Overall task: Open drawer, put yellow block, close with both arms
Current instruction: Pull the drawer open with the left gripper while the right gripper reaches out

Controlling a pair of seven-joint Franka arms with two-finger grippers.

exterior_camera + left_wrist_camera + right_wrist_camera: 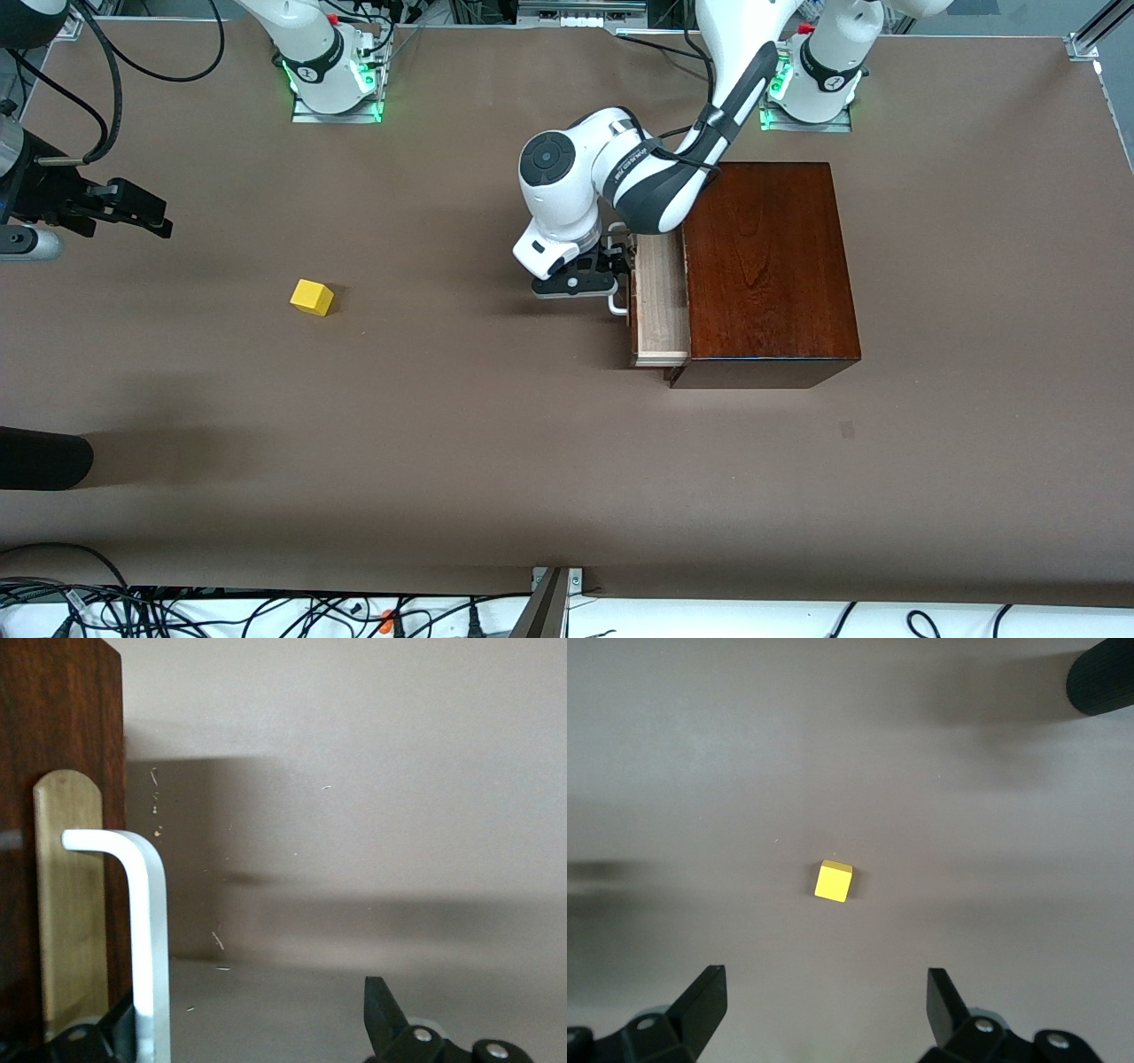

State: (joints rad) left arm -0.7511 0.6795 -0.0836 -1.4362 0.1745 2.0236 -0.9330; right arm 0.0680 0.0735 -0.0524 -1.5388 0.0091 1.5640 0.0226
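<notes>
The drawer (pixel 663 306) of the dark wooden box (pixel 766 266) stands partly pulled out toward the right arm's end, its pale lining showing. My left gripper (pixel 622 262) is at the drawer's white handle (pixel 614 307), open. In the left wrist view the handle (pixel 149 930) lies between the jaws of the left gripper (pixel 251 1005), close against one finger (pixel 113 1028). The yellow block (pixel 312 297) sits on the bare table. My right gripper (pixel 158 215) hangs open over the table toward the right arm's end. In the right wrist view the right gripper (pixel 824 976) is above the block (pixel 833 881) and holds nothing.
The brown table (pixel 496 461) stretches between the block and the box. A black rounded object (pixel 40 461) juts in at the table's edge at the right arm's end, nearer to the camera than the block. Cables lie along the near edge.
</notes>
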